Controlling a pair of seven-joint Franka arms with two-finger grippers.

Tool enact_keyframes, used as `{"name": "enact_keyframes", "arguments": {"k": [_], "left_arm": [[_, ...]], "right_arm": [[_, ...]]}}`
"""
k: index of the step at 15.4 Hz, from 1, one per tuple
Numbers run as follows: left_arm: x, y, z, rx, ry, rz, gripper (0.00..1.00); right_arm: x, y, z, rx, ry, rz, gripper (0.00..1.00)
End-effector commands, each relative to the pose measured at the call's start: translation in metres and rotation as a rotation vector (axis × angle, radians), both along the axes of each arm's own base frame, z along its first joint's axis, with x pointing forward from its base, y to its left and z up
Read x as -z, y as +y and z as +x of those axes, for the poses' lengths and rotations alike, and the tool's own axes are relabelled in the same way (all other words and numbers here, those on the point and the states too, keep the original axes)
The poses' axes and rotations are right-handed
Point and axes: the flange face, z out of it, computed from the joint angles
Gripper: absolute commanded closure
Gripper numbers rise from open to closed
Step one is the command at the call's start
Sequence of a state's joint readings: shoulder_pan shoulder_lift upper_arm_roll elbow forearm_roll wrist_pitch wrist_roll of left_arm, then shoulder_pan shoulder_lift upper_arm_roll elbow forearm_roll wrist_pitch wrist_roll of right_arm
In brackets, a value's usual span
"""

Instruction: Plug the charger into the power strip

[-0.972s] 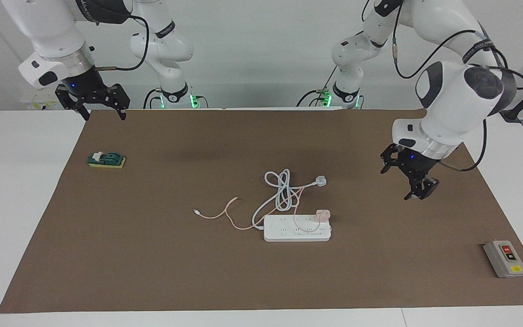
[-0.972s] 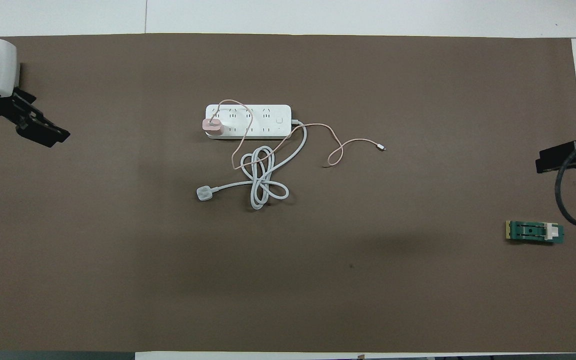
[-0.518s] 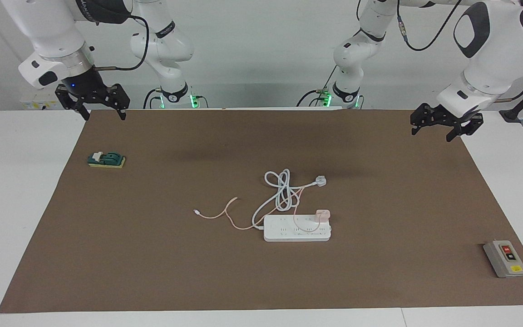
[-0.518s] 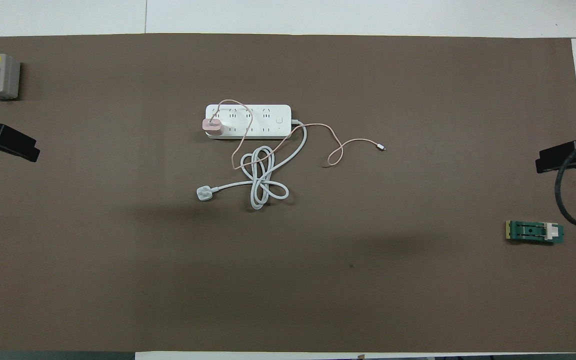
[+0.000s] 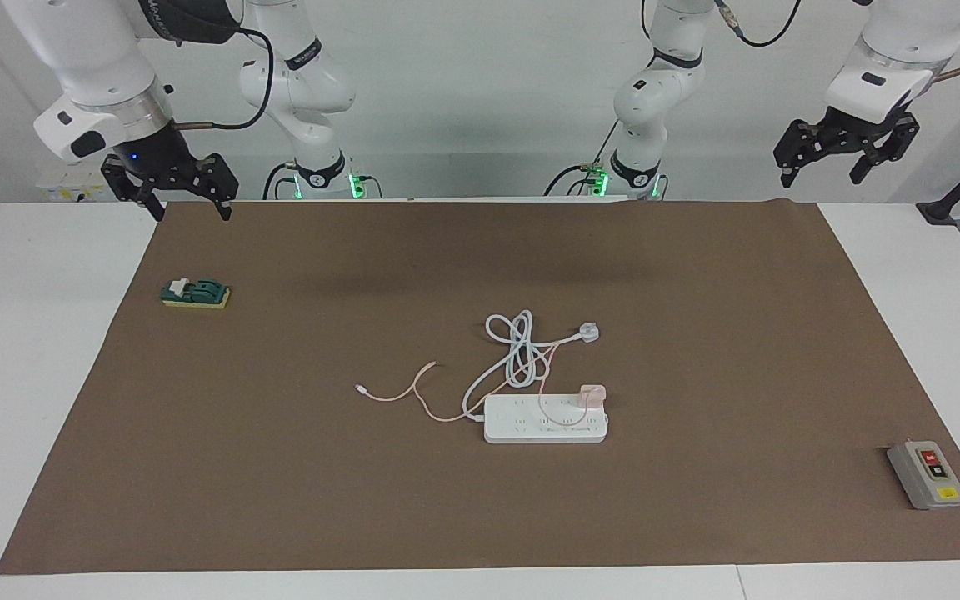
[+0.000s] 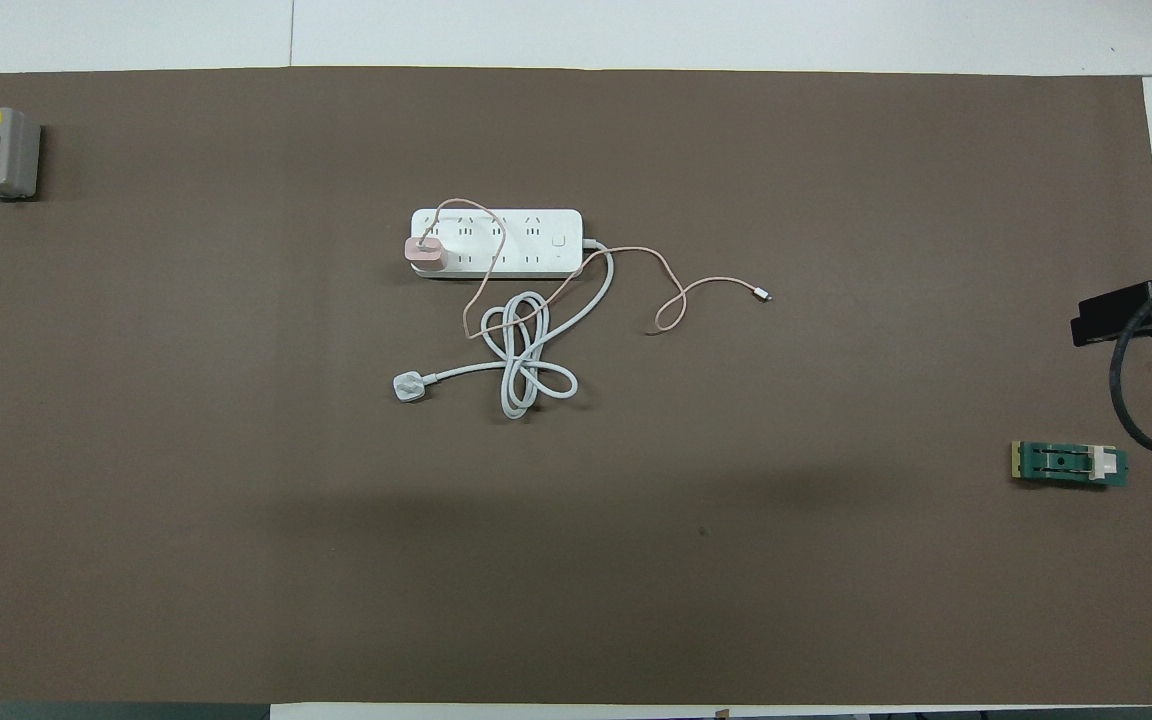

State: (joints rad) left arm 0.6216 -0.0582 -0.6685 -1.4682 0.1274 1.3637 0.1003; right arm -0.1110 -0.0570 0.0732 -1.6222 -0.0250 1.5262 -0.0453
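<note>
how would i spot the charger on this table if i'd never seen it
Find the white power strip mid-mat on the brown mat. The charger stands on the strip's end toward the left arm. It is a small pink cube with a thin pink cable, unlike the white plug.

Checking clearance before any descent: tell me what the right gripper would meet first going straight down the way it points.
Probably the brown paper mat, at its corner nearest the robots. The right gripper hangs there, jaws open and empty; depth is uncertain.
</note>
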Motion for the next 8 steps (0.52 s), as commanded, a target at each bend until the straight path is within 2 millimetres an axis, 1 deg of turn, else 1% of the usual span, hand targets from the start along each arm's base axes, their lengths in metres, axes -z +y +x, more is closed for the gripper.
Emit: {"name": "enact_keyframes", "arguments": {"k": [1,3,5,6,8], "left_arm": [[0.023,0.030,-0.001,-0.106,-0.035,-0.029,0.00],[0.031,0.027,0.006,-0.099,-0.019,-0.069,0.00],[0.047,0.020,0.013,-0.074,0.014,-0.085,0.00],[0.053,0.019,0.015,-0.070,0.021,-0.087,0.00],[0.067,0.012,0.027,-0.046,0.036,-0.105,0.00]], "right_arm": [[-0.001,0.001,-0.007,0.015,0.006,0.014,0.00],[-0.001,0.002,-0.007,0.011,0.006,0.013,0.00],[-0.001,0.003,-0.007,0.009,0.006,0.013,0.00],[-0.001,0.003,-0.007,0.009,0.006,0.015,0.00],[-0.001,0.004,-0.007,0.009,0.006,0.024,0.00]]}}
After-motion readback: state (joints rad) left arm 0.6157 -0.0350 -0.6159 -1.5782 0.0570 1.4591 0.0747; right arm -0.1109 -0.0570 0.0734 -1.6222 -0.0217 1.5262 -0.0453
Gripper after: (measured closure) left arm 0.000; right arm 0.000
